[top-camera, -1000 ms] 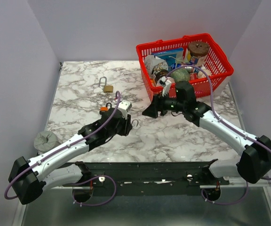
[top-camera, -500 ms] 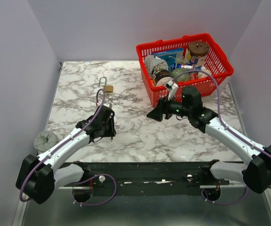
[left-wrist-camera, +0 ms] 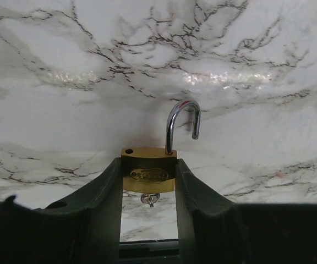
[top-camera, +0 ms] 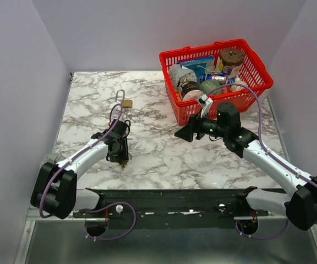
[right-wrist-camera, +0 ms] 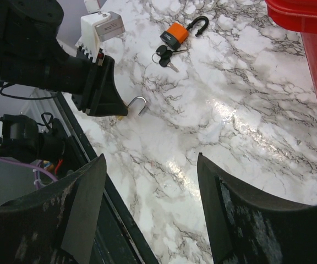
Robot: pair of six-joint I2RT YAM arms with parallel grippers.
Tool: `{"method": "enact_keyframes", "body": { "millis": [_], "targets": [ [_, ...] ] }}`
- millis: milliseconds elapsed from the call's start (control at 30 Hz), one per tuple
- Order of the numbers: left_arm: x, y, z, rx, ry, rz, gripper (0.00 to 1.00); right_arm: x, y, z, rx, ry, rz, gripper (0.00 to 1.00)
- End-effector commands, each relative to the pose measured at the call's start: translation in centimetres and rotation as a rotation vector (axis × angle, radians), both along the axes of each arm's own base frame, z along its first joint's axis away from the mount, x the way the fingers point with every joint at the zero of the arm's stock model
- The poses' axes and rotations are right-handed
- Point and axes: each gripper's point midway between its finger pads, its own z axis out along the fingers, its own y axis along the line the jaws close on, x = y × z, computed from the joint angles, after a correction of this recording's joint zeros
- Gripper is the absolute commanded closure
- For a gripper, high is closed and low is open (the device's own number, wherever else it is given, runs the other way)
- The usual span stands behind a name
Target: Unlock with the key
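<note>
Open-shackled brass padlock (left-wrist-camera: 148, 175) squarely between the left fingers (left-wrist-camera: 106, 204)

a white marble-patterned desk (top-camera: 164, 159) with grey veins sits boxed by plain pale lavender walls (top-camera: 120, 33) at the back and both sides. a black metal rail (top-camera: 175, 201) runs along its near edge. soft glare shines on the glossy top.

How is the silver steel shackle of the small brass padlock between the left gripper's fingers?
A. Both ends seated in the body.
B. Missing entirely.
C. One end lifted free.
C: the silver steel shackle rises from the small brass padlock with its hooked end hanging free.
</note>
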Motion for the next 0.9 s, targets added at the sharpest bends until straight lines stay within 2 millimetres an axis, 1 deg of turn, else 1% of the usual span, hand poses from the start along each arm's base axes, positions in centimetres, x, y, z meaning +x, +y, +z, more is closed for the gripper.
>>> {"method": "enact_keyframes", "body": {
  "millis": [0,33,67,100,167,333,433,600,700,733,800,833,867],
  "targets": [
    [1.3,0.6,-0.8,0.032,0.002,-0.037,1.00,0.3,-0.4,0.4,0.012,-0.041,-0.008,0.25],
    [1.7,0.7,-0.8,0.040,-0.005,-0.043,1.00,0.3,-0.4,0.3,0.012,-0.037,-0.010,0.25],
    [1.9,1.2,-1.0,0.059,-0.002,-0.039,1.00,0.3,-0.5,0.1,0.010,-0.033,-0.010,0.25],
    [1.9,1.3,-1.3,0.051,0.017,-0.040,1.00,0.4,-0.5,0.1,0.011,-0.034,-0.011,0.25],
    [2.6,1.1,-1.2,0.039,0.002,-0.043,1.00,0.5,-0.5,0.0,0.010,-0.030,-0.013,0.25],
    [4.2,1.5,-1.2,0.067,-0.035,-0.035,1.00,0.7,-0.3,-0.4,0.013,-0.013,-0.007,0.25],
    [4.7,1.5,-1.5,0.083,-0.028,-0.045,1.00,0.7,-0.4,-0.5,0.012,-0.008,-0.008,0.25],
    [4.9,1.5,-2.0,0.089,-0.016,-0.051,1.00,0.9,-0.5,-0.8,0.008,-0.004,-0.017,0.24],
    [5.0,1.5,-2.0,0.090,-0.022,-0.049,0.81,0.9,-0.6,-0.8,0.006,-0.004,-0.018,0.23],
    [4.9,1.6,-1.9,0.092,-0.024,-0.046,0.68,0.9,-0.6,-0.8,0.006,-0.006,-0.017,0.23],
    [5.0,1.7,-1.7,0.097,-0.032,-0.038,0.56,1.0,-0.6,-0.8,0.006,-0.006,-0.019,0.23],
    [5.0,1.7,-1.5,0.096,-0.040,-0.037,0.45,1.0,-0.6,-0.8,0.006,-0.006,-0.019,0.23],
    [5.0,1.8,-1.5,0.098,-0.041,-0.036,0.39,0.9,-0.6,-0.8,0.007,-0.006,-0.017,0.23]
  ]
}}
